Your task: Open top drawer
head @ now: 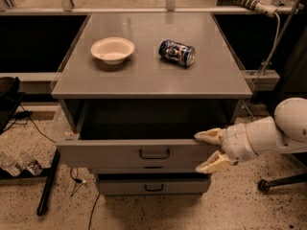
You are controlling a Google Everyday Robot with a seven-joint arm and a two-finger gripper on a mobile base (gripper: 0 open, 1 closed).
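Observation:
The top drawer [110, 153] is the wide grey one just under the cabinet top. It stands pulled out, its dark tray showing, with a small black loop handle [154, 154] at mid front. My gripper [207, 151] is at the right end of the drawer front, on a white arm coming from the right. Its cream fingers [207, 136] are spread, one at the front's top rim and one at its lower edge. A narrower grey drawer [124, 186] sits shut below.
On the grey cabinet top [144, 78] lie a cream bowl [113, 50] and a blue can [177, 52] on its side. Two clear bottles [19, 163] and a black pole [48, 183] are on the floor at left. A chair leg [280, 181] is at right.

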